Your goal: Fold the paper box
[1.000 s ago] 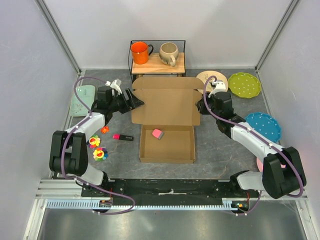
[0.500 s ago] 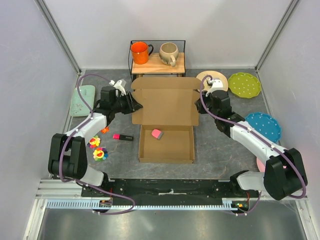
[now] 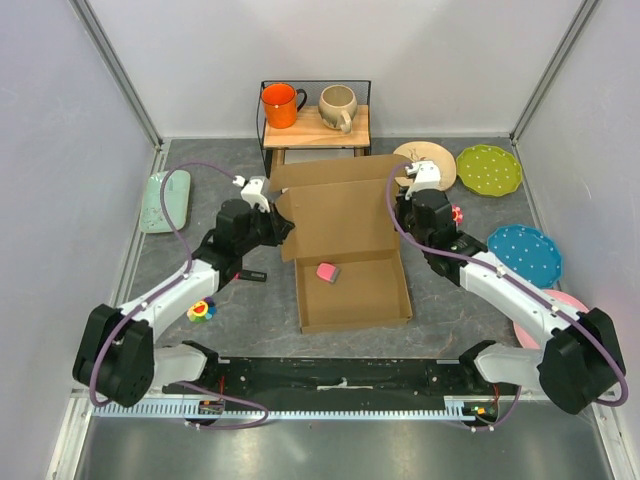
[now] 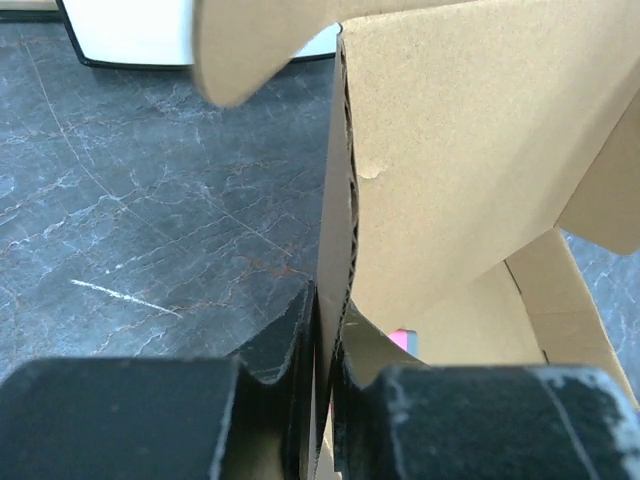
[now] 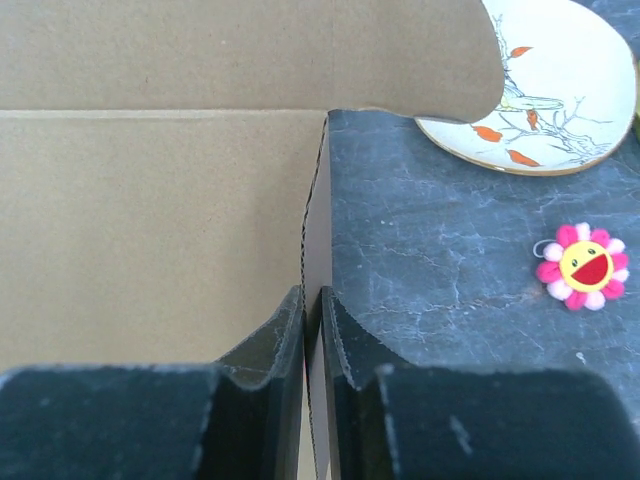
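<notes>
Left arm angled in toward centre, left claw (image 4: 327, 335) pinching the lid's left side flap edge-on. I see the box (image 3: 352, 285) mid-desk (image 3: 250, 310): plain brown corrugated card, shallow rectangular tray, lid tilted up, rounded flap corners. Right arm stretched forward, right claw (image 5: 313, 318) pinching the lid's right flap.

Left gripper (image 4: 325, 330), clamped on an edge of the paper box (image 3: 345, 235): raised cardboard blocks everything to its right, while bare table (image 4: 150, 220) lies open to its left and ahead. Right gripper (image 5: 313, 310), clamped on the opposite edge: cardboard blocks its left. To its right is open table, with a flower toy (image 5: 583, 265) near and a cream plate (image 5: 545, 90) ahead. A shelf (image 3: 312, 128) stands beyond both.
</notes>
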Controlling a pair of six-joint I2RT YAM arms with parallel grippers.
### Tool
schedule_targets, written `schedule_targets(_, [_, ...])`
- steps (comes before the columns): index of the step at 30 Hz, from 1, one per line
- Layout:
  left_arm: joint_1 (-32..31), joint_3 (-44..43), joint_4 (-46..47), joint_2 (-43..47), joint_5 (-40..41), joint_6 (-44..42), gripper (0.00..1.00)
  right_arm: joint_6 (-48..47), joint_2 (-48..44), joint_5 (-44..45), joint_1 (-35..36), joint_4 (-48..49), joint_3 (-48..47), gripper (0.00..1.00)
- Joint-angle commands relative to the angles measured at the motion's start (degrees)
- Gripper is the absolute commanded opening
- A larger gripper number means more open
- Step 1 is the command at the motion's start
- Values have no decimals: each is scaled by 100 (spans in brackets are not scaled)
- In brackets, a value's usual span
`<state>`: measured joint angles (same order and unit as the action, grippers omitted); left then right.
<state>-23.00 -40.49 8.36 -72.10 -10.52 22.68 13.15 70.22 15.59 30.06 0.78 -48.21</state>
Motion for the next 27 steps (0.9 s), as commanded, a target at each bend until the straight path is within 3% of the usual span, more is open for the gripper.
schedule_targets(1, [-397,479,1272,494,831,-264,14,-93,-192,364,315,-60,118,18])
schedule_targets(5, [-635,744,1800,697,1683,-413,12,-111,-219,829,518,-358,127,19])
schedule_targets(12, [-837,735,2415,591,2362,-1045,8,-23,-280,1314,685,-859,-13,24])
schedule_targets(19, [-846,1025,3233,583,2178,-1906,5,-93,-210,1227,676,-1763,-724,56])
schedule_targets(27, [-881,1087,3269,398,1651,-2259,4,-295,97,1121,414,-2081,-1226,72])
